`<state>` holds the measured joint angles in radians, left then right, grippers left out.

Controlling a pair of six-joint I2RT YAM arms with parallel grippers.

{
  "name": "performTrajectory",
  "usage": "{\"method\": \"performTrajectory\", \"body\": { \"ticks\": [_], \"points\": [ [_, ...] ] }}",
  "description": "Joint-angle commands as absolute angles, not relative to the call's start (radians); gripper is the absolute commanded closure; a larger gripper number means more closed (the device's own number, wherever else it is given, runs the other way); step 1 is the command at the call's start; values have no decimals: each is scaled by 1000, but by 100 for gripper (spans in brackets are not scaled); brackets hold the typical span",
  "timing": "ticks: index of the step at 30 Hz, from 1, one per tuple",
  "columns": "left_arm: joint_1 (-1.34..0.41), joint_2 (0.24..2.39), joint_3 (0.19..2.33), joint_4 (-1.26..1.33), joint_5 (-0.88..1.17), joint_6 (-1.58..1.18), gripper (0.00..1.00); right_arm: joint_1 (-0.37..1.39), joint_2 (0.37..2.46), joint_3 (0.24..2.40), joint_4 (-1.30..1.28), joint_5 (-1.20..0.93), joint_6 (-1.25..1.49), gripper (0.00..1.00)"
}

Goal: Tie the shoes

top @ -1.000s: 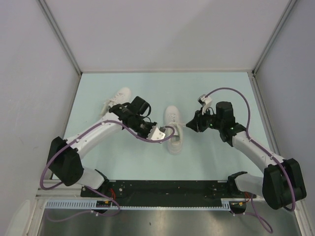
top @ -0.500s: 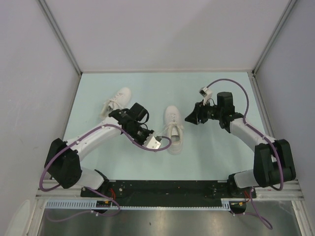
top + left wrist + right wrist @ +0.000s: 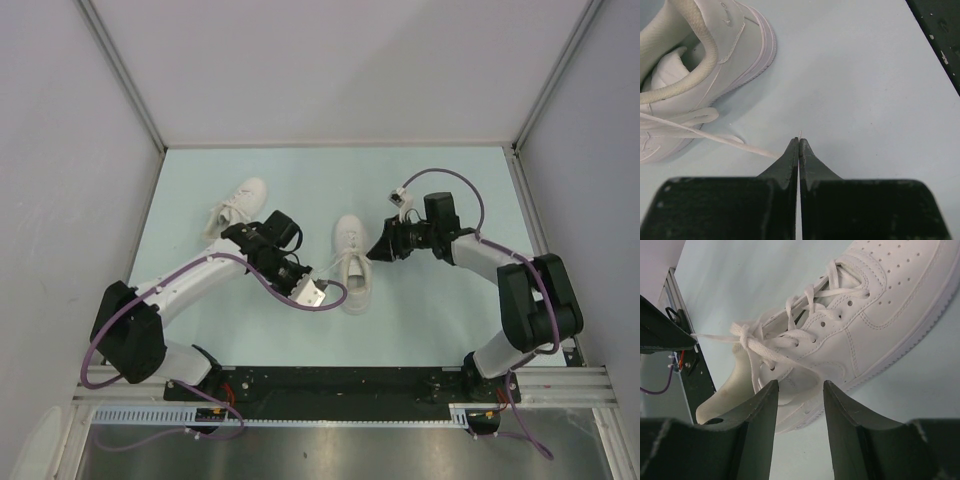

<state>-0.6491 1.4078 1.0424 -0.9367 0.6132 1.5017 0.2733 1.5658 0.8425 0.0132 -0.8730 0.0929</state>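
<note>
My left gripper point(image 3: 799, 145) is clamped on the lace point(image 3: 725, 139); my right gripper point(image 3: 799, 390), jaws apart, should pinch the strand point(image 3: 756, 371) below the knot point(image 3: 743, 332) and pull opposite

1 shoe point(image 3: 352, 262) between left fingers point(image 3: 789, 162) and right fingers point(image 3: 760, 410), its lace point(image 3: 755, 150) in the left — other shoe point(image 3: 236, 205) behind-left

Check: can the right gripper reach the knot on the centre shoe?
Probably yes: right gripper is open beside the centre shoe, nothing between it and the knot; left gripper holds a lace opposite.
</note>
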Motion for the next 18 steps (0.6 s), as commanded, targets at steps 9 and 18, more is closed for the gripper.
{"method": "performTrajectory", "body": {
  "ticks": [9, 18],
  "points": [
    [-643, 1400, 1037, -917, 663, 1554, 100, 267, 1671, 890, 72, -943, 210, 63],
    [-643, 1401, 1035, -908, 670, 1548, 100, 236, 1661, 891, 6, -950, 207, 68]
  ]
}}
